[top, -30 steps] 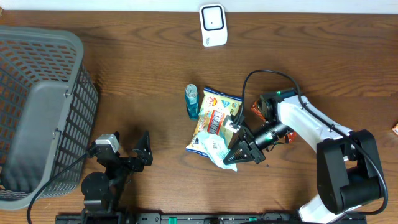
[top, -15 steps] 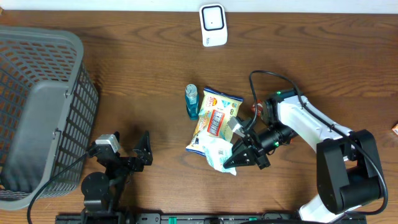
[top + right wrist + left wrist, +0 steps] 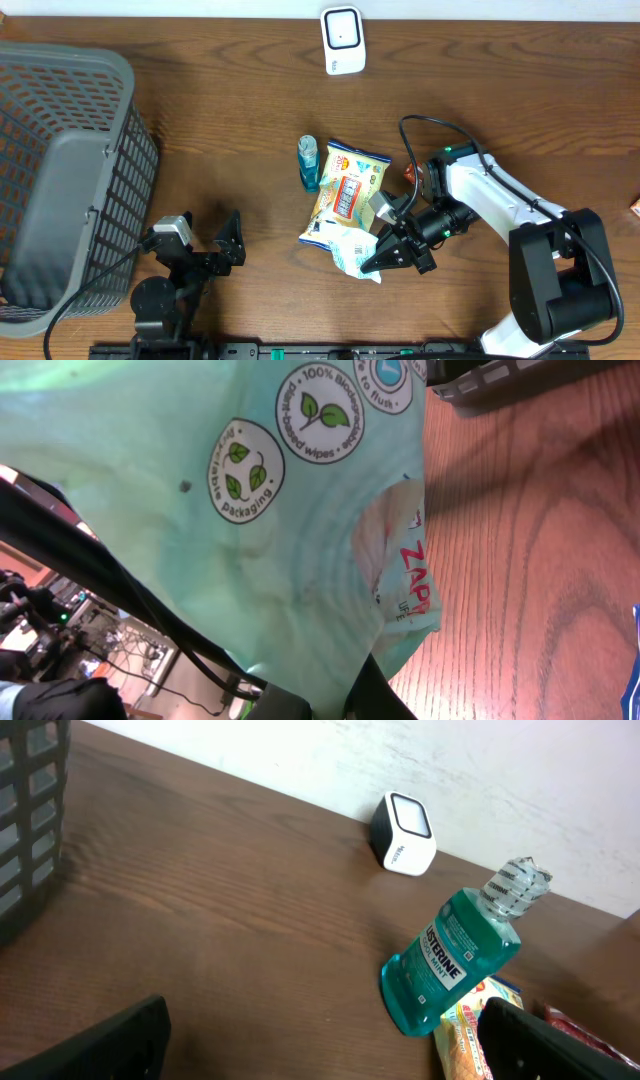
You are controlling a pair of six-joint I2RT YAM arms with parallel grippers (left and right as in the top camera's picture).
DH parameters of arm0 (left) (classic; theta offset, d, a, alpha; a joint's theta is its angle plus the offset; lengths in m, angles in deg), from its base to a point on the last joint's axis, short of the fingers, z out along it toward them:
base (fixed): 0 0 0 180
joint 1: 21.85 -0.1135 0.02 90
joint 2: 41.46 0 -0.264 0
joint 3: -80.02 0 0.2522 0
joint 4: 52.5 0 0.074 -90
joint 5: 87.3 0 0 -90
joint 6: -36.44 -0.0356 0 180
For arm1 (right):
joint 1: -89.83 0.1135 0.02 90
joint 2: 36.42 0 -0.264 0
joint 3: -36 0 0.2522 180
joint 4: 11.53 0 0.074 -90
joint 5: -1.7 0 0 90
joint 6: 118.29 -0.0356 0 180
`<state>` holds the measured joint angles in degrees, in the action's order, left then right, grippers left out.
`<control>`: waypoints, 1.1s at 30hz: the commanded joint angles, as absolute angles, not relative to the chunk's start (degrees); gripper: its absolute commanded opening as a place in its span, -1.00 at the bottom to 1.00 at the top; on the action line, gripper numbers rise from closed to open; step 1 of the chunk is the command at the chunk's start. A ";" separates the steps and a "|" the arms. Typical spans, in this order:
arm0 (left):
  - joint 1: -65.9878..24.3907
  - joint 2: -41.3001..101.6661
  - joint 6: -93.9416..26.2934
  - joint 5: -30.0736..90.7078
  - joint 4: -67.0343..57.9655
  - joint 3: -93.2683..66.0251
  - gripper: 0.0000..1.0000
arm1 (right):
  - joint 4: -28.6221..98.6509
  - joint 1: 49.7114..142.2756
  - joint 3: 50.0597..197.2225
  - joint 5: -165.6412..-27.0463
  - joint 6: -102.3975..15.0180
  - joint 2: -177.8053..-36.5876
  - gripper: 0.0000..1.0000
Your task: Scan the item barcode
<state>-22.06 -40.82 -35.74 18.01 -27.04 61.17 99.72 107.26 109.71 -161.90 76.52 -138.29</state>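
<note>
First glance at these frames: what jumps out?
The right gripper is shut on a pale green wipes pack near table centre, beside a yellow snack bag and a teal mouthwash bottle. A big grey basket fills the left edge; the white scanner sits at the far edge.

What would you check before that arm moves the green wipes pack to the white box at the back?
1. Right jaws shut on the wipes pack: ok.
2. Pack lifted clear of the snack bag: cannot tell.
3. Barcode in sight on the pack: cannot tell, the wrist view shows only logos and lettering.
4. White scanner uncovered: ok.
5. Mouthwash bottle apart from the pack: ok.
6. Left jaws open, well away from the pack, nearer the basket: ok.
</note>
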 commanded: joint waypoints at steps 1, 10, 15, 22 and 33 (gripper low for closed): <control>-21.81 -40.86 -35.67 18.56 -25.70 62.07 0.96 | 99.79 106.67 110.10 -163.00 76.74 -138.66 -0.97; -21.81 -40.86 -35.67 18.56 -25.70 62.07 0.96 | 99.59 102.47 115.04 -160.46 69.75 -138.66 -0.97; -21.81 -40.86 -35.67 18.56 -25.70 62.07 0.96 | 92.51 97.21 118.49 -155.76 54.54 -138.66 -0.97; -21.81 -40.86 -35.67 18.56 -25.70 62.07 0.96 | 68.18 92.49 118.49 -144.27 14.86 -138.66 -0.97; -21.81 -40.86 -35.67 18.56 -25.72 62.07 0.96 | 44.40 100.79 121.34 -111.65 -22.44 -138.66 -0.98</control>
<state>-22.06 -40.82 -35.74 18.01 -27.01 61.17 46.11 97.82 118.41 -121.95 -10.03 -138.40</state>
